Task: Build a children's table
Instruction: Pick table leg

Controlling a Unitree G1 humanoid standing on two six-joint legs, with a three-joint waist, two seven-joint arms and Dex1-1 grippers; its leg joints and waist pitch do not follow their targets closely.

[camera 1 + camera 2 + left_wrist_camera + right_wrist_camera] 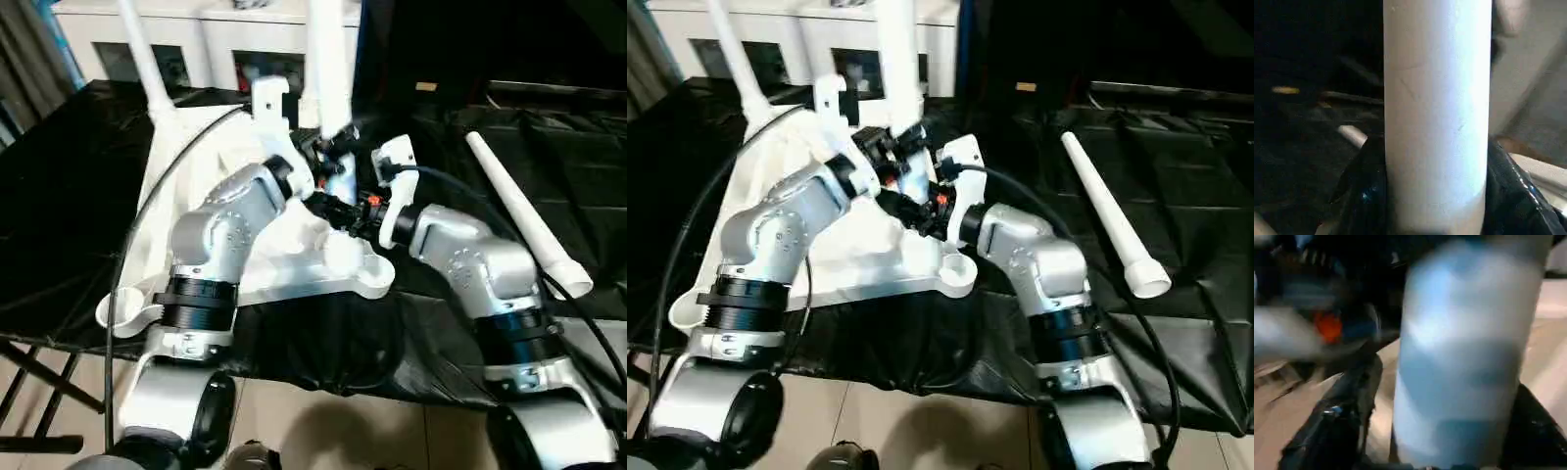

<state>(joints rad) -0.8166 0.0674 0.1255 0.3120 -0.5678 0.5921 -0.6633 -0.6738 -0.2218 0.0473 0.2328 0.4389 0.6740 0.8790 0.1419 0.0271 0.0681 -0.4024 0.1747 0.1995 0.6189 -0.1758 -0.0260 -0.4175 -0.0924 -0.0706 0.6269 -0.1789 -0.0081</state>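
Seating the second upright leg [328,59] into a far corner socket of the upturned tabletop [196,147] on the black-draped bench, the left gripper [1435,215] pinching its shaft and the right gripper [1449,450] straddling it, grip uncertain; next, presumably, fetching the loose leg [524,220].

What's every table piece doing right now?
Tabletop: upside down on black cloth.
Corner leg: standing upright at a far corner.
Held leg: upright, left pincer shut around it.
Loose leg: lying flat on the cloth.
Near right socket: empty.
Near left socket: empty.
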